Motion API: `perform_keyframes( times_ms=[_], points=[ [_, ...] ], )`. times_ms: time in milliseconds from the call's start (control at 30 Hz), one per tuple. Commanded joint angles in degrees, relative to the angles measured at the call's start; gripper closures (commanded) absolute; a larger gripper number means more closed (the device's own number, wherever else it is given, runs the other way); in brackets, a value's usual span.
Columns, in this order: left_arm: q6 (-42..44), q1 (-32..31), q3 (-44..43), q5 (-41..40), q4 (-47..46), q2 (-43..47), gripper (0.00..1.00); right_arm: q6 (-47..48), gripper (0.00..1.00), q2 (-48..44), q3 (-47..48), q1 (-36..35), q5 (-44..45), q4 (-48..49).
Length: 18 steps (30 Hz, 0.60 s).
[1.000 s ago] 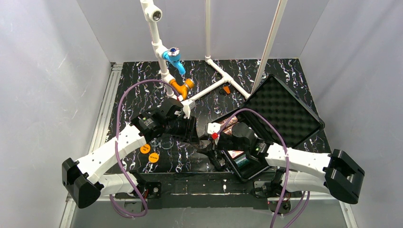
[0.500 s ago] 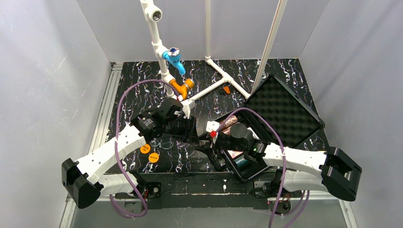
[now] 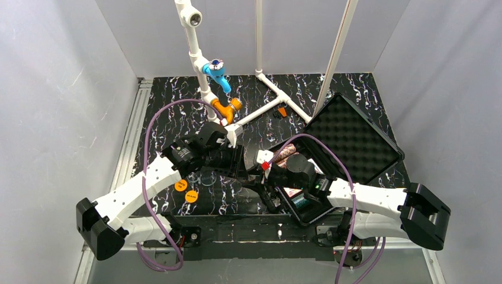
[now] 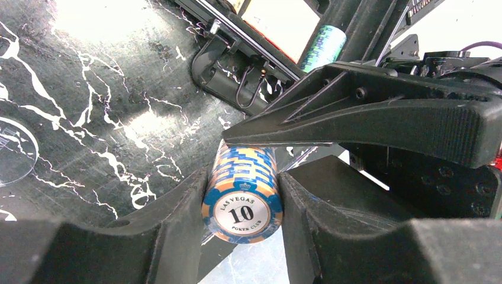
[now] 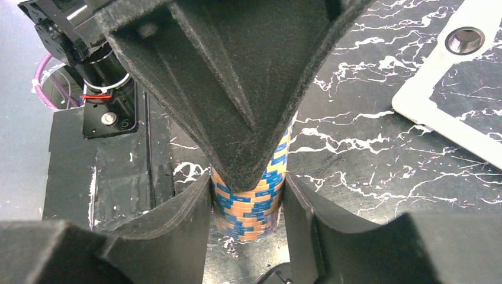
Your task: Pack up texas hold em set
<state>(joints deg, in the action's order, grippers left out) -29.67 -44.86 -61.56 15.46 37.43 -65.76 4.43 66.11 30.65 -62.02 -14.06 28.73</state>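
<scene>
Blue-and-orange chip roll (image 4: 240, 213) sits just left of the open case (image 3: 355, 139), clamped between my left hand (image 4: 243, 183) and my right hand (image 5: 247, 195) together. A card deck (image 3: 294, 193) lies inside the case; 2 orange discs (image 3: 190, 196) remain farther left of it.

Black case (image 3: 355, 139) lies open at right, its foam-lined lid swung far-right. Blue-and-orange chip roll (image 4: 243, 195), end face marked 10, is held horizontal just left of the case. Two orange discs (image 3: 191, 196) lie flat at near left.

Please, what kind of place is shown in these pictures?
Probably a robot test booth: plain grey walls close in a black marbled table, a white pipe frame stands at its back, and two arms are bolted at the near edge.
</scene>
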Motion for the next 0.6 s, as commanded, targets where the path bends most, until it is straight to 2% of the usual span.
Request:
perform_keyframes(
  times_ms=[0, 100, 400, 467, 567],
  points=[
    [-1.47, -0.26, -0.50, 1.05, -2.61, 3.84, 0.78, -0.87, 0.89, -0.72, 2.64, -0.97, -0.52, 2.08],
    [-1.62, -0.30, 0.16, 0.42, -2.63, 4.67, 0.55, -0.63, 0.95, -1.52, 2.34, -1.25, -0.30, 1.79],
    [-0.31, -0.23, 0.46, -1.20, -1.92, 7.19, 0.09, -0.60, 0.97, -2.51, 1.55, -1.44, 0.24, 0.51],
    [-0.15, -0.26, 0.71, -2.62, -1.46, 8.37, 0.03, -0.91, 0.97, -2.72, 1.35, -1.45, 0.44, 0.51],
    [0.38, -0.31, 0.89, -3.98, -0.71, 10.12, 0.02, -1.31, 0.97, -2.98, 1.01, -1.53, 0.75, 0.53]
  ],
)
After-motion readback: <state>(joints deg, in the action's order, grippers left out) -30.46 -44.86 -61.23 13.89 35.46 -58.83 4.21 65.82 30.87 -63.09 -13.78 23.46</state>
